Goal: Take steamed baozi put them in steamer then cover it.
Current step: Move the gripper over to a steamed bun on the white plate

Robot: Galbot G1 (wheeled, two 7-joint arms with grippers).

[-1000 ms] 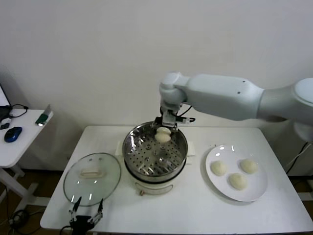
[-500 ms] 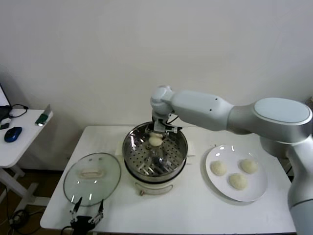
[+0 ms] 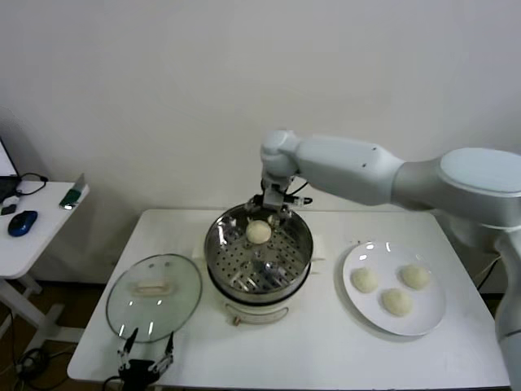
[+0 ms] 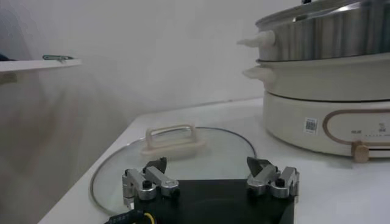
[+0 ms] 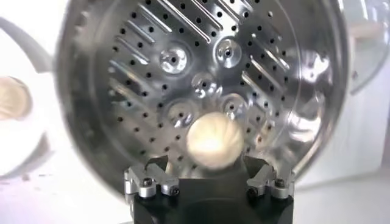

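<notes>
One steamed baozi (image 3: 258, 232) lies on the perforated tray at the back of the steamer (image 3: 303, 262). My right gripper (image 3: 275, 208) hovers just above and behind it, open, with nothing held. In the right wrist view the baozi (image 5: 213, 143) sits on the tray between and beyond the spread fingers (image 5: 150, 176), and the gripper (image 5: 207, 169) is open. Three more baozi (image 3: 364, 279) rest on the white plate (image 3: 423, 327) to the right. My left gripper (image 3: 146, 349) is open and parked at the table's front left, by the lid.
The glass lid (image 3: 153, 296) with a cream handle lies flat on the table left of the steamer; it also shows in the left wrist view (image 4: 177, 143), just beyond the left gripper (image 4: 210, 169). A side table (image 3: 32, 224) with a mouse stands far left.
My right gripper carried the baozi down into the steamer, let go of it and moved a little toward the back. The baozi now rests on the tray. The left arm has not moved.
</notes>
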